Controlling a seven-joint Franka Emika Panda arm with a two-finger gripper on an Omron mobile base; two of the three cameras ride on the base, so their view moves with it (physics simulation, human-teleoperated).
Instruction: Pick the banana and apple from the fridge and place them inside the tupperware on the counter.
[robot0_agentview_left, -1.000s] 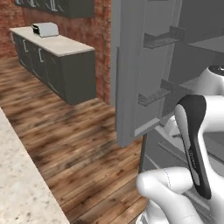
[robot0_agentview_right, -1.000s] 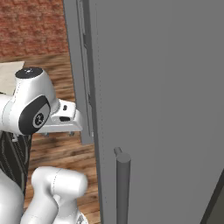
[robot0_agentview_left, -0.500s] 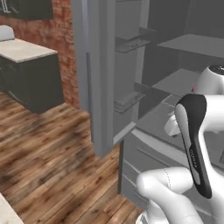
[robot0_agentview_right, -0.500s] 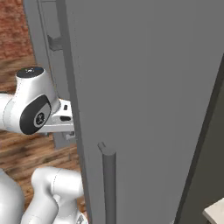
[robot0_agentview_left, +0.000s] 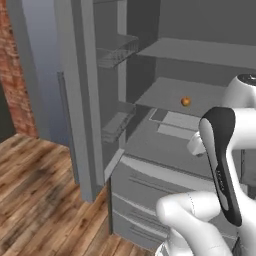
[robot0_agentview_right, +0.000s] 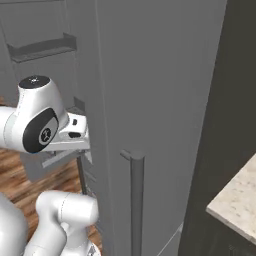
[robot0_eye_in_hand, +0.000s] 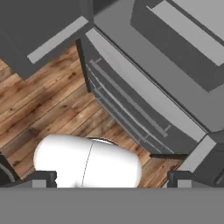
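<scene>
Apple (robot0_agentview_left: 185, 101) sits on fridge (robot0_agentview_left: 165, 145) shelf, up and beyond the gripper (robot0_eye_in_hand: 111, 180), which points down at the drawers, tips spread, holding nothing.

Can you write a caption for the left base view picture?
Open fridge with a small apple on its middle shelf, the white robot arm waiting in front.

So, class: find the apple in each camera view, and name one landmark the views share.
Left base view: the apple sits right of centre, on a shelf inside the fridge.
Right base view: not in it.
Hand view: not in it.
Shared landmark: the fridge itself, with its drawers in the left base and hand views.
</scene>
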